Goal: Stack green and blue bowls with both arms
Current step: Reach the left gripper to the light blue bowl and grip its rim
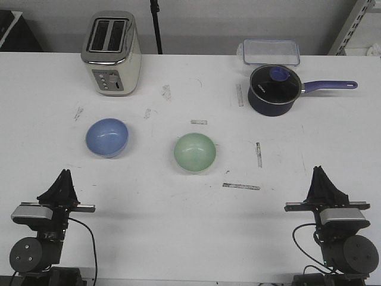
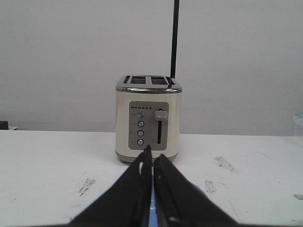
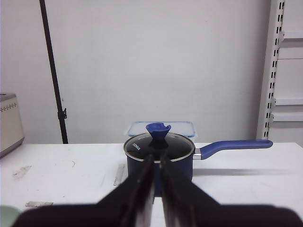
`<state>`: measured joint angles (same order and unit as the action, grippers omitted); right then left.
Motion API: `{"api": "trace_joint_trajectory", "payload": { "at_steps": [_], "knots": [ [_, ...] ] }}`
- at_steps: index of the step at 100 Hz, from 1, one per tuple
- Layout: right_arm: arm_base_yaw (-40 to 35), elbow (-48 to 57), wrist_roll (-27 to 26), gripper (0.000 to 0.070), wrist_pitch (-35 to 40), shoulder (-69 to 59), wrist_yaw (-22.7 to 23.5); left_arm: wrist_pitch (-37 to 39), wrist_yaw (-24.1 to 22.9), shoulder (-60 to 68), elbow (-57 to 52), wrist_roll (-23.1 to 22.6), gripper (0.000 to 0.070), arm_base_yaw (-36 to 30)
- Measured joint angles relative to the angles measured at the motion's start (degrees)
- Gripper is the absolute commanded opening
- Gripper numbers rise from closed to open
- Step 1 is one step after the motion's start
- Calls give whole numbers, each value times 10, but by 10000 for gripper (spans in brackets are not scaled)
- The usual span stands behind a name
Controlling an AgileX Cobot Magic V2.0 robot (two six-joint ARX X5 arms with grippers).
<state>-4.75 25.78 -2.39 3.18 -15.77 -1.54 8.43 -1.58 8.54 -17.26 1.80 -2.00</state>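
White lettering sat on the rim of the saucepan's glass lid, too small and blurred to read with any certainty. The toaster's control panel carried buttons and tiny marks, but no legible words or numbers.

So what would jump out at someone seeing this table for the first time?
Probably the two pastel bowls in the middle of the white table: the blue bowl towards the left and the green bowl near the centre, apart from each other. Behind them stand a cream toaster at back left and a navy saucepan with a lid at back right.
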Motion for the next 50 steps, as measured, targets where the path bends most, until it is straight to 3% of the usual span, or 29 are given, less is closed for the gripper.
{"api": "trace_joint_trajectory", "payload": {
  "at_steps": [36,50],
  "knots": [
    [0,0,0,14,0,0,0,1,-1,152,-141,0,1,0],
    [0,0,0,14,0,0,0,-15,-28,219,-185,0,1,0]
  ]
}}
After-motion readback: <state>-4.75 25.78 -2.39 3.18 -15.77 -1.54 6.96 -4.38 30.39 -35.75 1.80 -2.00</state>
